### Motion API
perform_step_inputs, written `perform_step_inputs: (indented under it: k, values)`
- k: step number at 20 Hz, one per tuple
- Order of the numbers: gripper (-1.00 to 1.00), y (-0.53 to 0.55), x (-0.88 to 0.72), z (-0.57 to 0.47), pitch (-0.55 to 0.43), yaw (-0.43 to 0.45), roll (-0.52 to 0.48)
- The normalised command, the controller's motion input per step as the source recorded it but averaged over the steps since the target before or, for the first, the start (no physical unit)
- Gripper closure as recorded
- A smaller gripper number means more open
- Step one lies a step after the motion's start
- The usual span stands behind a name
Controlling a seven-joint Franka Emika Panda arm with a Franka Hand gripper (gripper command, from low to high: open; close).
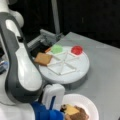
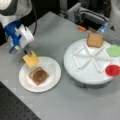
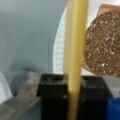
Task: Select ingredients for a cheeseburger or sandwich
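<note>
The gray table [image 2: 50,32] carries everything, and the robot arm [image 1: 20,67] fills the left of a front view, hiding much of what lies behind it. On the right of a front view sits the round white tray [image 2: 82,72], split into wedges by raised ribs; both front views show one toast square [image 2: 95,39] in a far wedge, a green leaf [image 2: 114,50] and a red disc [image 2: 112,70] in neighboring wedges, and the remaining wedges bare. Near the tray lies the white paper plate [image 2: 53,68], well apart from the tray's rim. On the plate rests the second toast square [image 2: 32,74] with the dark round patty [image 2: 39,76] lying on top of it. The gripper [image 2: 26,51] hangs over the plate's far left edge, its jaws clamped on the yellow cheese square [image 2: 31,59], which is held tilted just above the plate and beside the patty, not yet touching it. The wrist view alone shows the grip itself: the two black fingers [image 3: 51,95] press the cheese edge-on between them, with the speckled patty just right of it and the plate's rim just left of it. In a front view the cheese [image 1: 72,109] partly covers the patty, so the gap between them shows only from the opposite side.
</note>
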Motion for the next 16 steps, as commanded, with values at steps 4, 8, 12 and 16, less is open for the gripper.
perform_step_inputs:
  k: [4,8,12,16]
  values:
    - [1.0,0.09,0.27,-0.16,0.12,0.014,-0.363]
    - [1.0,0.18,0.19,-0.18,0.088,0.022,-0.267]
    - [1.0,0.15,0.06,-0.08,0.073,0.006,-0.132]
    - [1.0,0.08,-0.04,-0.02,0.053,0.004,-0.067]
